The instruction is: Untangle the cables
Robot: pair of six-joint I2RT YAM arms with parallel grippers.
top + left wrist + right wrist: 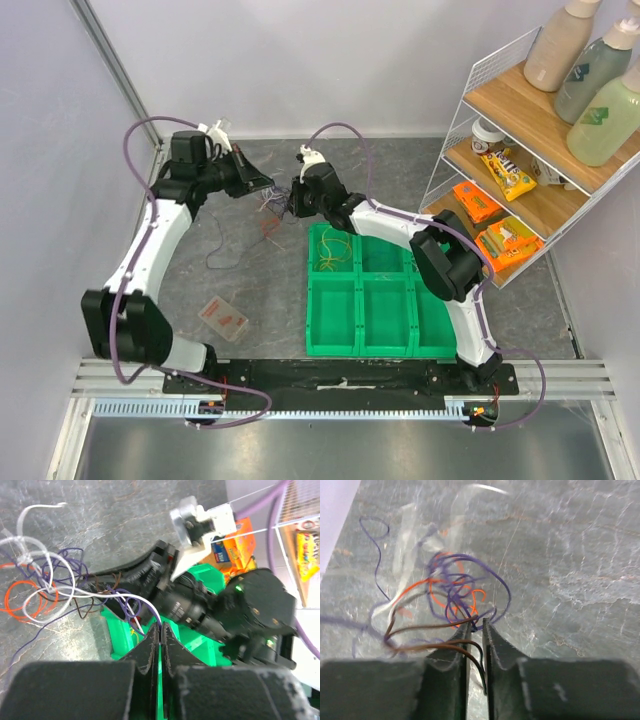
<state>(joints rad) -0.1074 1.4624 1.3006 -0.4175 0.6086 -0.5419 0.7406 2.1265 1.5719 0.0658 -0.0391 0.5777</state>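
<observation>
The cables (270, 214) are a small tangle of purple, orange, white and brown wires on the grey table, between my two grippers. My left gripper (260, 186) is just left of the tangle. In the left wrist view it (160, 626) is shut on a purple and a white wire that lead back to the bundle (47, 582). My right gripper (291, 204) is just right of the tangle. In the right wrist view it (476, 625) is closed to a thin slit, with a purple wire at its tips and a brown wire running through the slit, over the bundle (452, 592).
A green compartment tray (362, 350) lies right of the tangle, with yellow wires (330, 256) in its far-left compartment. A dark loose wire (214, 246) and a small clear box (223, 318) lie to the left. A wire shelf (520, 150) with snacks stands at the right.
</observation>
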